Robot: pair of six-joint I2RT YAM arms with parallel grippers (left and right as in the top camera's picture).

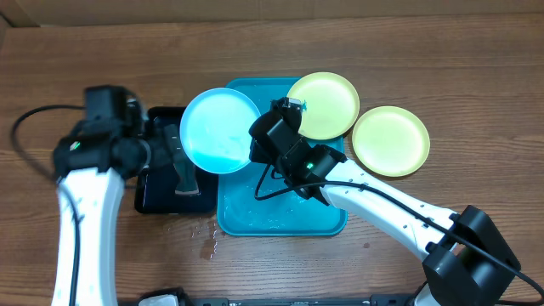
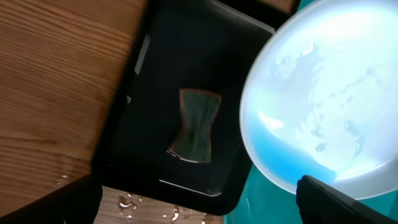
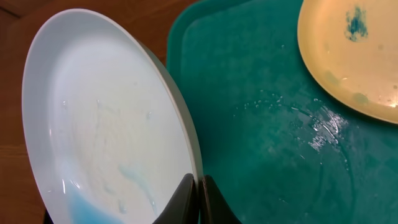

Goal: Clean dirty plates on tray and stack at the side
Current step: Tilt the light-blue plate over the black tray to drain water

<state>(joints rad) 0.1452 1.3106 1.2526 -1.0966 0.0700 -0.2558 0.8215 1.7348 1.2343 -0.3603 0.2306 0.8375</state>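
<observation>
A light-blue rimmed plate [image 1: 219,129] hangs tilted over the left end of the turquoise tray [image 1: 289,217]. My right gripper [image 3: 199,193] is shut on its rim [image 3: 186,143], and a pale blue smear shows low on its wet face [image 3: 106,112]. A yellow-green plate [image 1: 327,104] with a blue smudge [image 3: 356,22] rests on the tray's far right corner. Another yellow-green plate [image 1: 391,140] lies on the table right of the tray. My left gripper [image 2: 199,208] stands open above the black tray [image 2: 155,74], holding nothing, close to the blue plate [image 2: 323,106].
The black tray [image 1: 157,200] sits left of the turquoise one and holds a dark sponge [image 2: 196,124]. Water drops [image 2: 149,208] lie on the wooden table in front of it. The turquoise tray's floor [image 3: 292,130] is wet.
</observation>
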